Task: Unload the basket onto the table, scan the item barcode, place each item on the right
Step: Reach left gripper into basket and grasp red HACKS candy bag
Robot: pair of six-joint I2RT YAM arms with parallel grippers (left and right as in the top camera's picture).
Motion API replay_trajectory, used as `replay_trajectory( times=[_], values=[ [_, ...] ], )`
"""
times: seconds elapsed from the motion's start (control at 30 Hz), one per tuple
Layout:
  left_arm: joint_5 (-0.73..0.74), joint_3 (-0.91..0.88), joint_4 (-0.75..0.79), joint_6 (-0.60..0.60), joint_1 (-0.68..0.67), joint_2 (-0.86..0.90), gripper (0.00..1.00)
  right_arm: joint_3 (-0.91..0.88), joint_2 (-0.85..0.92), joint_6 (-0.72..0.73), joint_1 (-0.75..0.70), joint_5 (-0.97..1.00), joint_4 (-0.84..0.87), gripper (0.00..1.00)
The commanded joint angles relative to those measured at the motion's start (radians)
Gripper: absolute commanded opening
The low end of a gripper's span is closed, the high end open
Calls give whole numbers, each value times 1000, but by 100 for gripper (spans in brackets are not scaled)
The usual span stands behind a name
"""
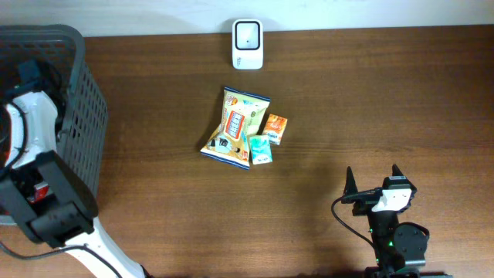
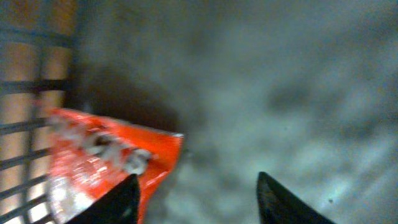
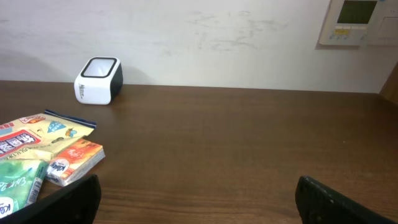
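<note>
Left gripper (image 2: 198,177), jaws apart, hangs beside red packet (image 2: 106,155) in basket (image 1: 85,100); right gripper (image 1: 372,171), five o'clock, stands wide open.

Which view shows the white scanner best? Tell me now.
Right wrist: the scanner appears largest, with its side and top window visible. Overhead shows it smaller, from straight above. Left wrist misses it entirely.

red packet (image 2: 106,155) in my left wrist view blurred, print unreadable, cut by bottom edge, basket grid cropped left
</note>
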Motion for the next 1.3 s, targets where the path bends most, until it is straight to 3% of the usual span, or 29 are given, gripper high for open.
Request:
replay_trajectory(
  times=[0.0, 0.13, 0.23, 0.57, 0.6, 0.63, 0.67, 0.7, 0.77, 0.8, 0.93, 1.03, 1.13, 1.27],
  values=[
    [-138, 13, -47, -79, 39, -37, 99, -9, -6, 11, -3, 5, -2, 99],
    [-124, 1, -60, -97, 146, -36, 98, -9, -6, 11, -3, 5, -2, 99],
    [-13, -49, -43, -85, 213, -36, 92, -9, -6, 11, -3, 5, -2, 99],
    [41, -289, 114, -31, 221, -36, 89, -9, -6, 11, -3, 5, -2, 99],
    [49, -298, 120, -31, 221, -36, 84, -9, -6, 11, -3, 5, -2, 99],
    [64, -298, 124, -31, 221, -36, 66, -9, -6, 11, -4, 5, -2, 99],
    [81, -298, 128, -32, 221, -37, 40, -9, -6, 11, -3, 5, -2, 99],
    [82, -298, 129, -32, 221, -37, 26, -9, -6, 11, -3, 5, -2, 99],
    [81, -295, 134, -32, 221, -37, 14, -9, -6, 11, -3, 5, -2, 99],
    [82, -291, 133, -32, 221, -37, 4, -9, -6, 11, -3, 5, -2, 99],
    [93, -266, 122, -32, 217, -71, 0, -9, -6, 11, -3, 5, -2, 99],
    [267, -188, 124, -32, 194, -163, 0, -9, -6, 11, -3, 5, -2, 99],
    [538, -45, 135, -33, 139, -298, 0, -9, -6, 11, -4, 5, -2, 99],
    [661, 73, 135, -57, 55, -455, 0, -9, -6, 11, -3, 5, -2, 99]
  ],
)
